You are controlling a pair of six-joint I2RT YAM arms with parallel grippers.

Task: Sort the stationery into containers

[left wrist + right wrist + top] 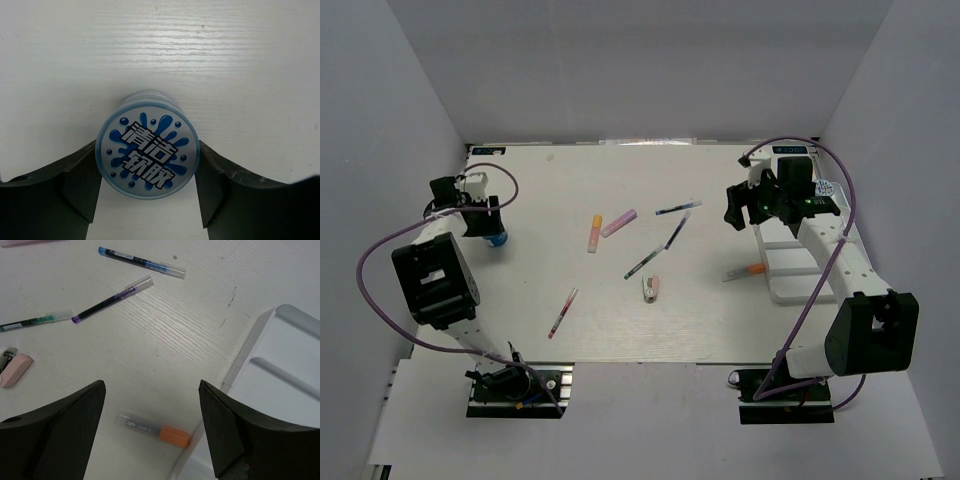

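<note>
My left gripper [480, 215] [147, 145] is closed on a round blue-lidded tub [147, 145] [497, 240]. My right gripper [740, 205] [152, 385] is open and empty, hovering over an orange-capped highlighter [152, 429] [745, 272] that lies against the white divided tray [285, 370] [790, 285]. In mid-table lie a yellow-orange highlighter [594, 233], a pink-purple highlighter [619, 222], a blue pen [678, 208] [141, 262], a dark pen [676, 230] [111, 299], a green pen [644, 264] [35, 321], a pink-white eraser-like piece [651, 288] [15, 370] and a red pen [562, 313].
White walls close in the table on the left, right and back. The right arm covers much of the tray. A small round patterned object [823, 187] sits by the right arm's wrist.
</note>
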